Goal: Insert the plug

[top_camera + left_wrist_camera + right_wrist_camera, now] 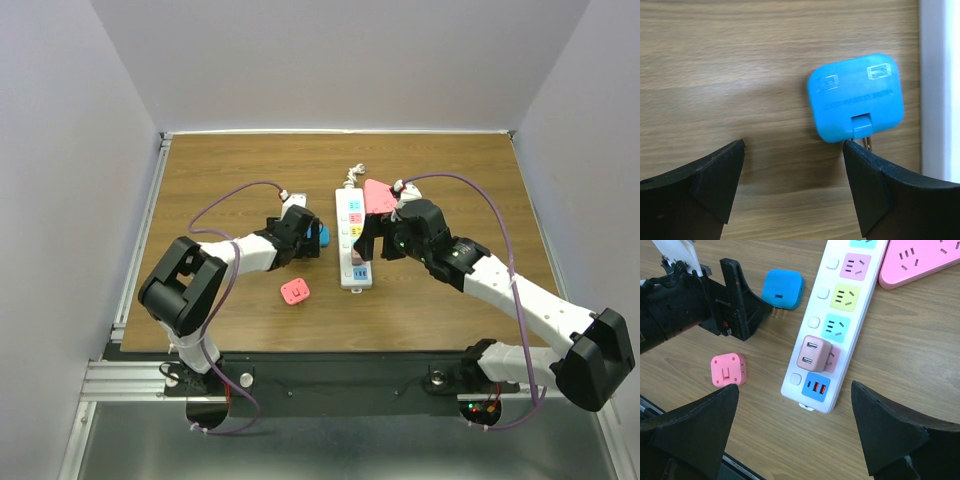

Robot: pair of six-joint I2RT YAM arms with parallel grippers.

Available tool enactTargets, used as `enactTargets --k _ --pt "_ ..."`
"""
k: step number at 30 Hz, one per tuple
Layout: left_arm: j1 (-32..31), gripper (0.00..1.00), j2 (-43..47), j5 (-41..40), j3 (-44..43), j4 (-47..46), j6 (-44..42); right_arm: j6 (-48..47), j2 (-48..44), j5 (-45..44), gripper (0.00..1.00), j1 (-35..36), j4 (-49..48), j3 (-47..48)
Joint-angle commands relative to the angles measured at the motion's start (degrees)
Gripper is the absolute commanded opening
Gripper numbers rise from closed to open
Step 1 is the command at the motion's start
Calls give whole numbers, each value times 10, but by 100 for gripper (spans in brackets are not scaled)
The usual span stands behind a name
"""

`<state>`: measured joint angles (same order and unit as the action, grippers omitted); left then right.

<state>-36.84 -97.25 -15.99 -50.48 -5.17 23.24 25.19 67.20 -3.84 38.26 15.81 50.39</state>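
A blue plug point(856, 97) lies on the wood table, its metal prongs pointing to the near side, beside my left gripper's right fingertip point(855, 155). My left gripper point(793, 145) is open and empty, with the plug just ahead and to the right of the gap. In the top view the blue plug point(322, 235) sits between the left gripper point(306, 234) and the white power strip point(355, 235). My right gripper point(795, 387) is open and empty above the near end of the strip point(840, 305). A dusty-pink USB charger point(813, 353) sits in a socket near the strip's end.
A pink square plug point(295, 291) lies loose on the table in front of the left gripper; it also shows in the right wrist view point(728, 369). A pink triangular socket block point(378, 196) lies at the strip's far right side. The strip's cable end point(353, 175) points to the back.
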Motion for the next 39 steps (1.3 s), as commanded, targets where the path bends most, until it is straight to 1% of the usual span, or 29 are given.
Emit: enactTargets --k 1,6,11,14,16,18,19,20,24,31,35,39 --pt "19 91 35 -29 11 27 -23 -7 -4 9 98 -3 -25 1" --pt "49 92 33 -21 10 24 -35 -7 4 12 98 -4 -25 4" --pt "51 92 43 -9 -4 25 -33 -5 9 12 98 -5 -25 5" --pt "40 92 70 35 10 -10 -22 -3 13 13 98 -4 -25 10" --pt "20 92 82 70 16 -42 -8 -3 18 15 98 -5 -26 13" --pt "2 92 80 78 10 -52 3 -4 20 16 98 -6 -27 16" --pt "-16 94 72 79 0 -56 10 -4 20 18 98 -8 -27 16" --pt "-23 99 66 77 -5 -59 14 -4 21 18 98 -9 -27 16" --pt "-27 99 23 68 -25 -56 23 -3 13 23 99 -11 -26 15" --pt "-28 99 11 6 -40 -38 13 -5 -8 23 100 -17 -25 4" --pt "-28 99 6 -6 -45 -38 5 -7 -7 29 100 -22 -25 2" --pt "-27 99 -21 -3 -55 -37 -5 -8 -8 31 100 -25 -25 2"
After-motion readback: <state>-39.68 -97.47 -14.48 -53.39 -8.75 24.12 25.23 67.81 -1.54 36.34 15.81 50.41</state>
